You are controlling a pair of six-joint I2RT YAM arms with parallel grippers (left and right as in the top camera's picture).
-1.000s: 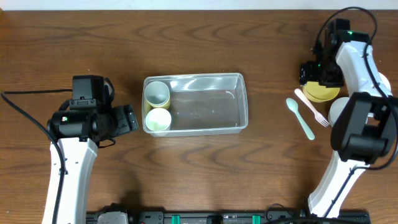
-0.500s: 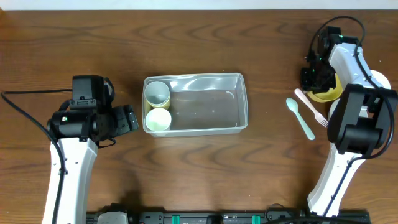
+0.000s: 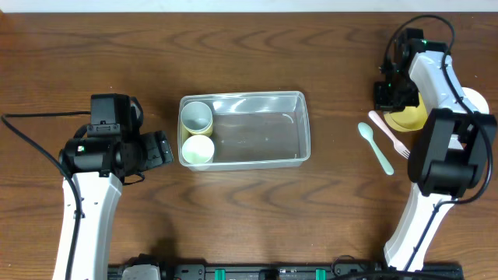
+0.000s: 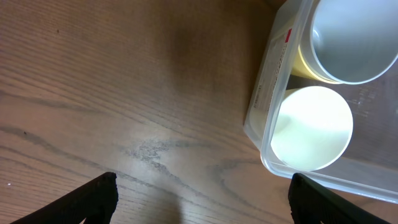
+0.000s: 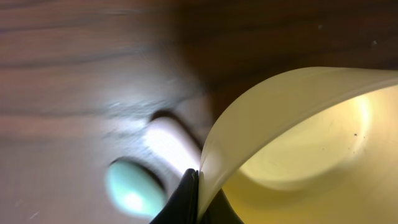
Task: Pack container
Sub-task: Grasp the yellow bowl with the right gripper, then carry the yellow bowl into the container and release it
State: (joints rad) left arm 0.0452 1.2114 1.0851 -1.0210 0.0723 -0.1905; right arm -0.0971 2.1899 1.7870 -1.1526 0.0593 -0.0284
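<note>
Dark wood-grain tabletop [image 3: 311, 47] is running under everything, kinda glossy, so no cloth or mat to snag on.

Nearest the bases, the left gripper [image 3: 165, 148] is hanging with its fingers [image 4: 93, 200] spread wide and nothing between them, just beside the left short end of the container.

Over on the right side, a mint-green plastic spoon [image 3: 377, 148] and a pale pink plastic fork [image 3: 389, 134] are lying flat on the wood, almost touching each other.

Further back in the middle, the clear rectangular plastic tub with rounded corners [image 3: 264, 132] is sitting with its long axis running left to right. Thin, see-through walls, raised rim. A white round cup [image 3: 196, 117] and a cream-coloured round cup [image 3: 198, 149] are standing upright side by side in its left end, and the rest of the floor is looking bare.

Farthest back, the right gripper [image 5: 198, 196] is pinching the thin rim of a smooth yellow plastic bowl [image 5: 298, 143], with the bowl tilting in the wrist view.

So the bit that matters: the tub is lying to the left of that gripper, well apart, with the spoon and fork in between. The left arm is nearer the tub, but the right one has the load, so I'm guessing it's going to be carrying the bowl leftward to the tub's free right half.
</note>
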